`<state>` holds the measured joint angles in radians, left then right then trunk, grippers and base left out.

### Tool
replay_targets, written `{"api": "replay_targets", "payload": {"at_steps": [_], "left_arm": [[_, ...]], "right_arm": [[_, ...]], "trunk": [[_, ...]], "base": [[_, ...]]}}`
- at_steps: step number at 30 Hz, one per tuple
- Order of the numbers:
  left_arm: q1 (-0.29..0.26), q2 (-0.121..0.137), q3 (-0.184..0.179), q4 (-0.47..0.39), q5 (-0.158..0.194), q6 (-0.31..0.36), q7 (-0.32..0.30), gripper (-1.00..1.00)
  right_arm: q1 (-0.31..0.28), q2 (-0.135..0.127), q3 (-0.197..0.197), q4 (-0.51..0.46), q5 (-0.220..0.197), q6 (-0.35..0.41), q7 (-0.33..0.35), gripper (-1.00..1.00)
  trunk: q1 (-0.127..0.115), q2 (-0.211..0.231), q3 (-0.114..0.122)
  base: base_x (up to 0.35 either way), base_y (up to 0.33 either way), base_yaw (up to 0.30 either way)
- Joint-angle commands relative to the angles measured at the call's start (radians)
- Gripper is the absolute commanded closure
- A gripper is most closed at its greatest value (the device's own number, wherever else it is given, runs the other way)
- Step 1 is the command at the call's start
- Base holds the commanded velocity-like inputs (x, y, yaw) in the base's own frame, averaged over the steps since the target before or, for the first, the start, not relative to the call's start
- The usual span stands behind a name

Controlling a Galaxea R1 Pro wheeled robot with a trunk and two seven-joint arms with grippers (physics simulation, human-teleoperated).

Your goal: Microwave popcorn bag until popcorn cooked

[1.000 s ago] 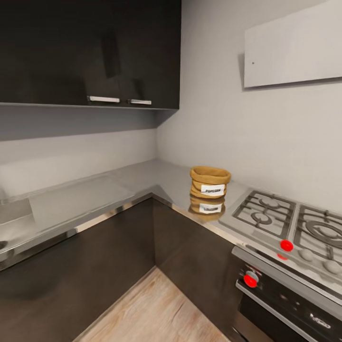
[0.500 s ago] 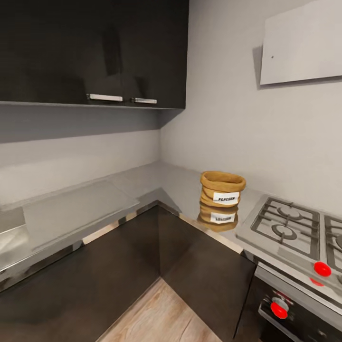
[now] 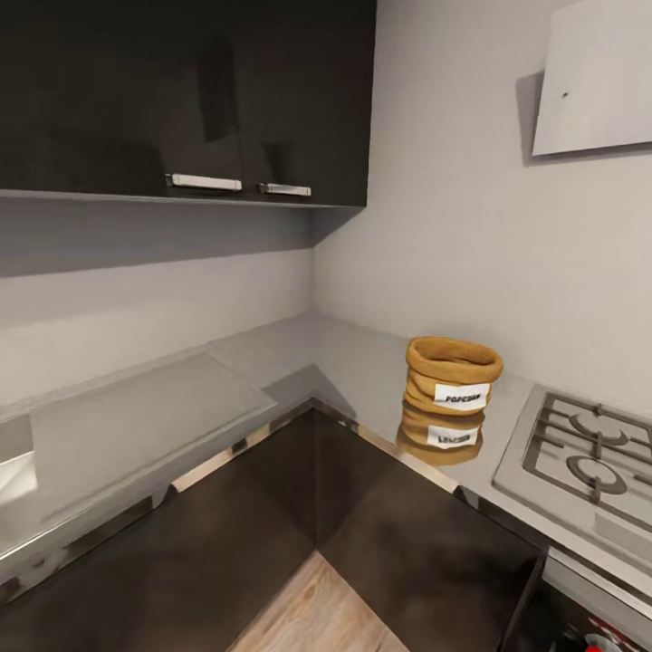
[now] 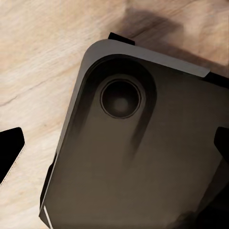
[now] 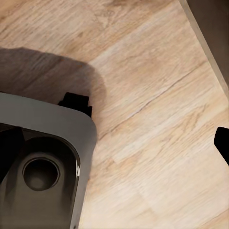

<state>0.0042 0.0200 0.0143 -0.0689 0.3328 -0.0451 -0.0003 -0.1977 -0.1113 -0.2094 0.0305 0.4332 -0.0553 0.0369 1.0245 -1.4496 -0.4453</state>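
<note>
The popcorn bag (image 3: 453, 376), a tan-brown sack with a rolled rim and a white label, stands upright on the glossy grey countertop (image 3: 353, 362). It sits near the corner, just left of the hob, and the slab mirrors it. The popcorn inside it is hidden. The microwave is out of view. My left gripper (image 4: 114, 148) hangs open above my own grey base, its dark fingertips (image 4: 10, 151) at the picture's edges. My right gripper (image 5: 114, 148) is open too, over the wooden floor, with nothing in it.
A steel gas hob (image 3: 589, 462) with grey grates lies right of the bag. Dark upper cabinets (image 3: 181, 91) hang over the counter's left run, and a pale hood (image 3: 598, 81) is on the right wall. Dark cabinet fronts (image 3: 226, 534) enclose a wedge of wooden floor (image 3: 317, 616).
The camera has turned and drawn closer, so the bag and hob have slid right and lower in the picture. The bag itself has not moved on the counter.
</note>
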Motion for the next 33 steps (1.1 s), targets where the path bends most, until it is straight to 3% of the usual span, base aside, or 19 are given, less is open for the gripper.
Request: {"api": "replay_targets", "payload": {"at_steps": [1,33], "left_arm": [[0.000,0.000,0.001,-0.002,0.004,-0.001,0.000,-1.00],[0.000,-0.004,0.000,-0.003,0.003,-0.002,0.000,-1.00]], "right_arm": [[-0.002,-0.001,-0.008,0.003,0.006,-0.007,0.001,-1.00],[-0.002,0.001,-0.010,0.003,-0.002,-0.005,0.001,-1.00]], "trunk": [[0.000,0.000,-0.001],[0.000,0.000,-0.001]], "base": [[0.248,0.137,-0.040],[0.023,0.013,-0.235]]}}
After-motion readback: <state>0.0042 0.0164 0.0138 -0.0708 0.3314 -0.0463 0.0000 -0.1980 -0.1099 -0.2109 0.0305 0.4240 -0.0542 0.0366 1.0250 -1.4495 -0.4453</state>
